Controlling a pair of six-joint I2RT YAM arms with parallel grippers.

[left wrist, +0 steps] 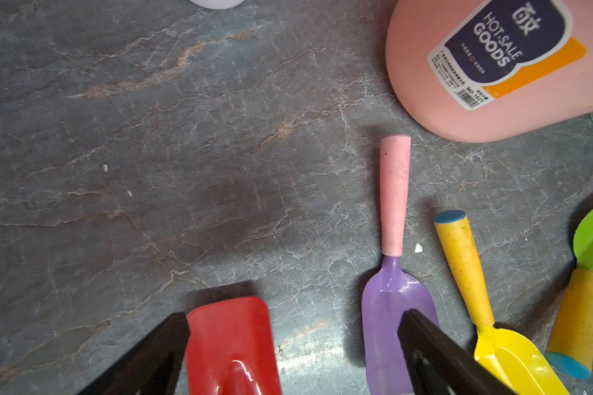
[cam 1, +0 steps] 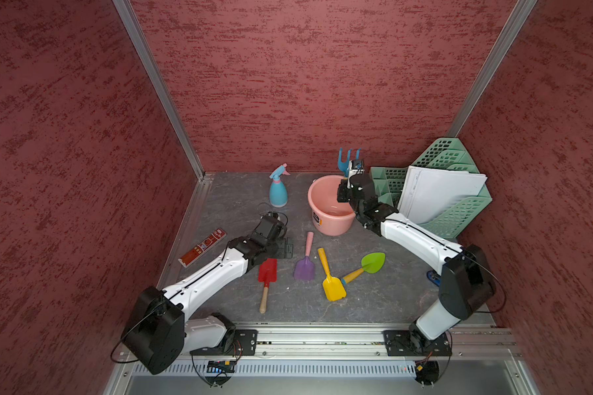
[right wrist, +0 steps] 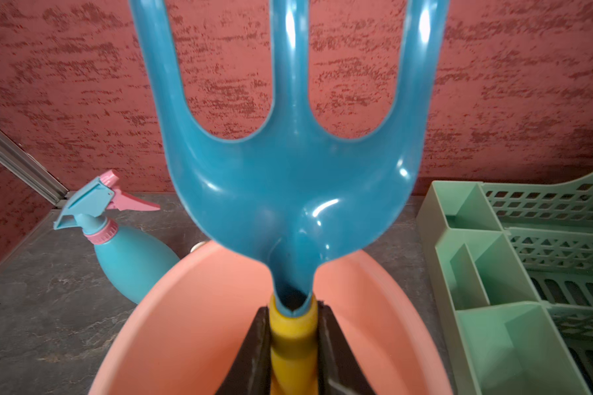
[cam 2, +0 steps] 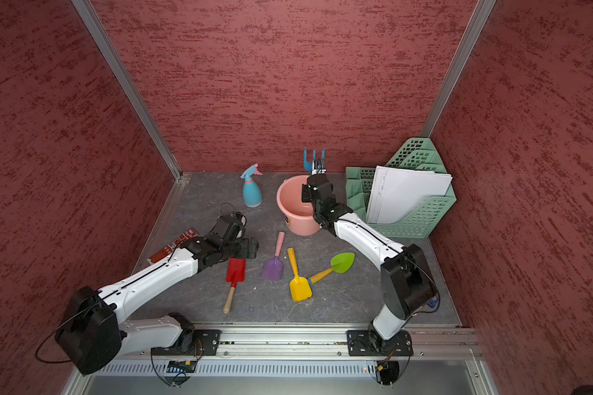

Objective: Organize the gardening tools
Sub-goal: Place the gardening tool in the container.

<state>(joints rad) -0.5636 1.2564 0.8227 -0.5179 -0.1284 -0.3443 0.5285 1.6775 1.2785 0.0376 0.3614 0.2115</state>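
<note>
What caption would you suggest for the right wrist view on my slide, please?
Right gripper grips the blue claw by its yellow handle over the pink bucket, spray bottle beside it.

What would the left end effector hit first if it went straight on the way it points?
The left end effector would probably meet bare table between red spade and purple scoop; depth unclear.

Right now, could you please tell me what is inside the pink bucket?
No tool lies on the visible part of the floor of the pink bucket. The right claw, shut on the blue fork by its yellow handle, hangs over the rim and covers the rest.
</note>
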